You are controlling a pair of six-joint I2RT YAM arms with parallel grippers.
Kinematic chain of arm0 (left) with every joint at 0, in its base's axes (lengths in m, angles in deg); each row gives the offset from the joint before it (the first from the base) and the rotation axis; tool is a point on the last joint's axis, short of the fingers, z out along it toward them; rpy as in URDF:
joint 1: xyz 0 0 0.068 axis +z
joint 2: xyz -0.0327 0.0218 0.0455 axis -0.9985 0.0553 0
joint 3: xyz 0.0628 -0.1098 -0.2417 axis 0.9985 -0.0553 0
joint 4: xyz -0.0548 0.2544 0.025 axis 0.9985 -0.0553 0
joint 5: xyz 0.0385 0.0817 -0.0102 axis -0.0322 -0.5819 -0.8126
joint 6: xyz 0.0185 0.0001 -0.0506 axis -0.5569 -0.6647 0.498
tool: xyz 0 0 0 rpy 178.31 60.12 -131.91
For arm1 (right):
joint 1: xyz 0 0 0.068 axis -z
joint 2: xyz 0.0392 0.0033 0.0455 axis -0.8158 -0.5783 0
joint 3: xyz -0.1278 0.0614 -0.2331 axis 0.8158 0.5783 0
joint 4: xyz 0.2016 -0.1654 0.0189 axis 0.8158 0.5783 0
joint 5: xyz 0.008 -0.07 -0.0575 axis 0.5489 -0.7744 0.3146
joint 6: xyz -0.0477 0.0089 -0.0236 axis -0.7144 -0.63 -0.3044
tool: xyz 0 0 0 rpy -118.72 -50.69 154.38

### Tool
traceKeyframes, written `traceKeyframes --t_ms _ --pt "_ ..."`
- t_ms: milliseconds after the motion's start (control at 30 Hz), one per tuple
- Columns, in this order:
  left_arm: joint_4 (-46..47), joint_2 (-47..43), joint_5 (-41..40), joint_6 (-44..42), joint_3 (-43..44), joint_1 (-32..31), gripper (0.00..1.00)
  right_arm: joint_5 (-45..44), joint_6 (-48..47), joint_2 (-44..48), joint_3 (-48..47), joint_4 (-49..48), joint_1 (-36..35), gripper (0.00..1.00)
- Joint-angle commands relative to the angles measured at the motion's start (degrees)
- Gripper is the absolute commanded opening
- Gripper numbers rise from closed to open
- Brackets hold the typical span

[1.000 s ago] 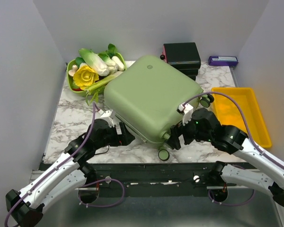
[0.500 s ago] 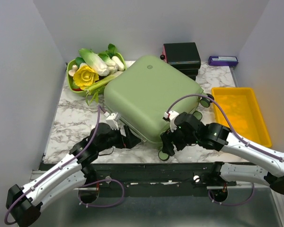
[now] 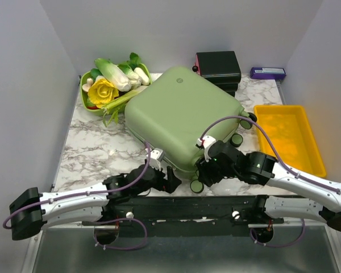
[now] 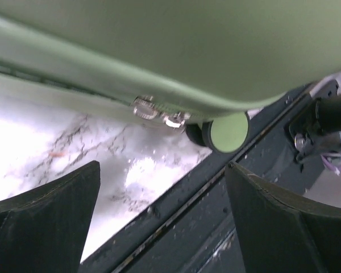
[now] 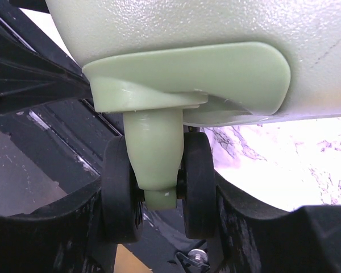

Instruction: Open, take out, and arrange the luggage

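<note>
The luggage (image 3: 182, 116), a pale sage-green suitcase, lies flat and closed in the middle of the marble table. My left gripper (image 3: 173, 181) is open and empty, low at the table's front edge just left of the case's near corner. In the left wrist view (image 4: 162, 222) it faces two silver zipper pulls (image 4: 159, 114) and a green wheel (image 4: 227, 132) under the shell (image 4: 176, 51). My right gripper (image 3: 202, 177) is at the near corner wheel (image 3: 196, 186). In the right wrist view (image 5: 159, 227) its fingers (image 5: 273, 227) hug both sides of the black double wheel (image 5: 199, 187).
A green basket of vegetables (image 3: 86, 91) stands at the back left. A black box (image 3: 218, 68) and a small purple box (image 3: 267, 73) are at the back. A yellow tray (image 3: 287, 136) lies at the right. The dark table rail (image 3: 216, 200) runs along the front.
My left arm has swung low and to the right along the front edge, toward the case's near corner. My right gripper has moved left and down onto the corner wheel.
</note>
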Motion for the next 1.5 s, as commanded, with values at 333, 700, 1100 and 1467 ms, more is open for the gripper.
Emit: traceKeyframes --t_ms 333,700,1100,1467 --pt "10.27 5.53 -16.61 -4.59 2.97 -3.68 0.75 3.14 1.30 5.33 1.53 -6.38 0.07 0.01" --pt "13.70 7.72 -14.15 -7.14 1.82 -3.68 0.60 4.02 1.13 4.54 1.18 -7.79 -0.01 0.01" --pt "17.22 10.18 -12.92 -12.14 2.26 -3.68 0.52 5.07 1.04 5.68 1.44 -7.61 -0.01 0.01" --pt "19.76 9.92 -13.54 -15.14 1.73 -3.68 0.19 6.30 0.69 6.12 2.58 -8.84 0.07 0.01"
